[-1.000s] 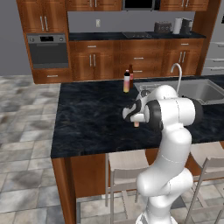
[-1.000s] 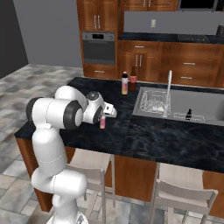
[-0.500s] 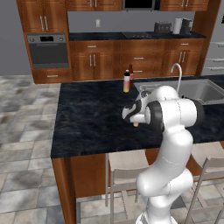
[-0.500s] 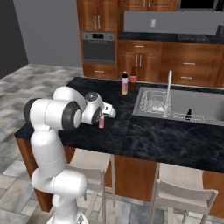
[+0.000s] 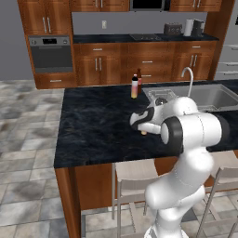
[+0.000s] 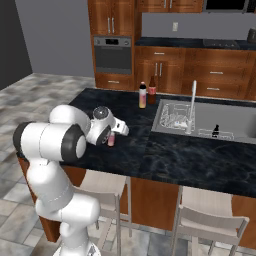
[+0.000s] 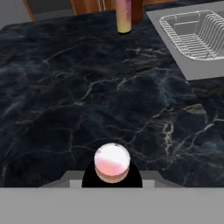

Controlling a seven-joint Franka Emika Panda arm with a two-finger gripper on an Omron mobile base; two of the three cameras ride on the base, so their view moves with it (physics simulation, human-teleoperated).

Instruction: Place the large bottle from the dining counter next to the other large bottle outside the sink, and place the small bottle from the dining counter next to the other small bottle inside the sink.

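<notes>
End effector (image 6: 113, 134) closed earlier, now clamped on small bottle (image 6: 111, 139), lifted off table (image 6: 150, 150). Grasp done; next, carry toward sink (image 6: 235, 120) at right.

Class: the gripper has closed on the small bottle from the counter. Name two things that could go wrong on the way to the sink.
1. The gripper holds the small bottle above the counter; it may slip or tip when carried.
2. The dish rack and faucet stand between it and the black bottle in the sink; a low carry might strike them.
</notes>
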